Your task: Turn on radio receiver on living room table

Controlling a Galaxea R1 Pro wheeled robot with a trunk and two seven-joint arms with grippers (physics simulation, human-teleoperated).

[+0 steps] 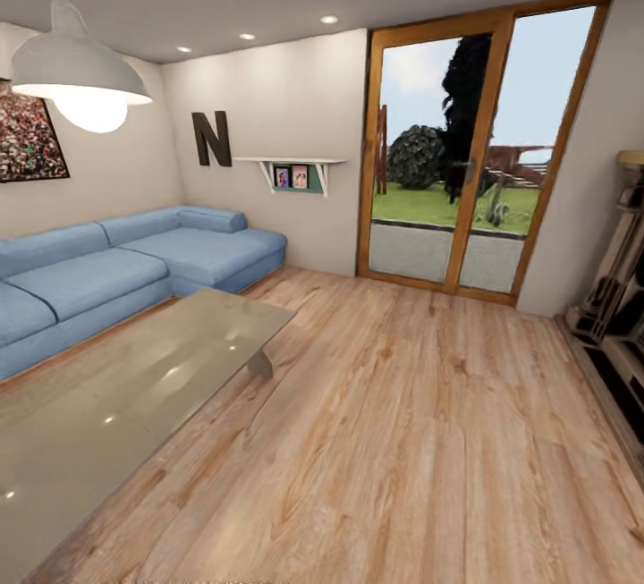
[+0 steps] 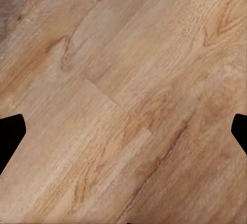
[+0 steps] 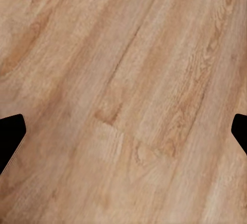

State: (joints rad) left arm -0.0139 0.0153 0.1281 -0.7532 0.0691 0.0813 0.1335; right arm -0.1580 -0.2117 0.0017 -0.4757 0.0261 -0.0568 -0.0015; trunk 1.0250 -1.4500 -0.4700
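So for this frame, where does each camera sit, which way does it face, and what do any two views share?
Head view: on the robot's head, facing the living room: table, sofa, glass door.
Left wrist view: by the left claw, facing the plank floor; dark fingertips at both edges.
Right wrist view: by the right claw, same, fingertips wide apart.
All three share the floor.

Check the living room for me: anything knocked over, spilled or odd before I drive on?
Nothing stands out. The table stands level beside the blue sofa, its glossy top mirroring the lamp. The shelf and letter N hang straight, and the wood floor shows no spill.
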